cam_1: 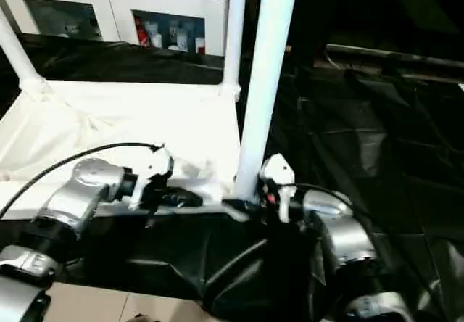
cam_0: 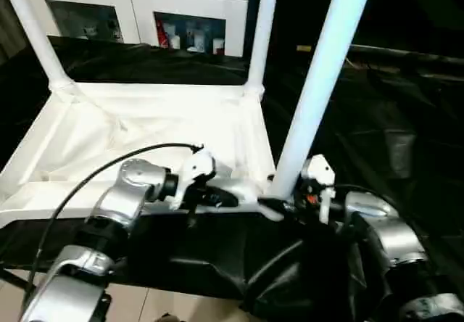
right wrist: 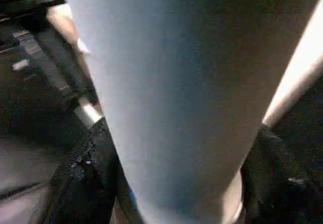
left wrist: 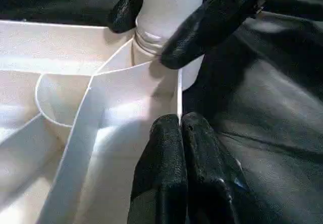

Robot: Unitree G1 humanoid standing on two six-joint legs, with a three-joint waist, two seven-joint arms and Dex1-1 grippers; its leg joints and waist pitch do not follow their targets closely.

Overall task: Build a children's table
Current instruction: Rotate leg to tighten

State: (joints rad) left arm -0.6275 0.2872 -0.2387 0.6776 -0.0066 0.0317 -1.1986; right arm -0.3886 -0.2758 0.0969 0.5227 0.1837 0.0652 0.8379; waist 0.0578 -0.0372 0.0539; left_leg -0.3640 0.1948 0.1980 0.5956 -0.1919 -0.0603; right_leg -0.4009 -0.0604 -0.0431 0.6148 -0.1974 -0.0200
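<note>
White plastic makes up the children's table (cam_0: 145, 130), which lies upside down on the black-draped tabletop (cam_0: 406, 119), ribbed underside up. Two legs are seen standing in the far corner sockets, far left (cam_0: 32, 35) and far right (cam_0: 262, 32). A third leg (cam_0: 319, 83) stands at the near right corner, its narrow collar sitting at the mouth of the socket (left wrist: 151, 45).

The right tool (cam_0: 279, 204) is set around the base of this leg, one black finger (left wrist: 202, 30) on each side of the tube; whether it is gripped firmly or only cradled cannot be told. The left tool (left wrist: 180, 133) is shut on the near rim of the upturned table, just beside the socket.

The step in hand appears to be seating the third leg. To do it well, the leg should be kept in line with the socket and pressed straight down, since a tilted tube would likely bind at the collar. The rim should be held steady by the left tool so the light plastic does not slide on the cloth. A fourth socket, near left, seemingly awaits its leg.
</note>
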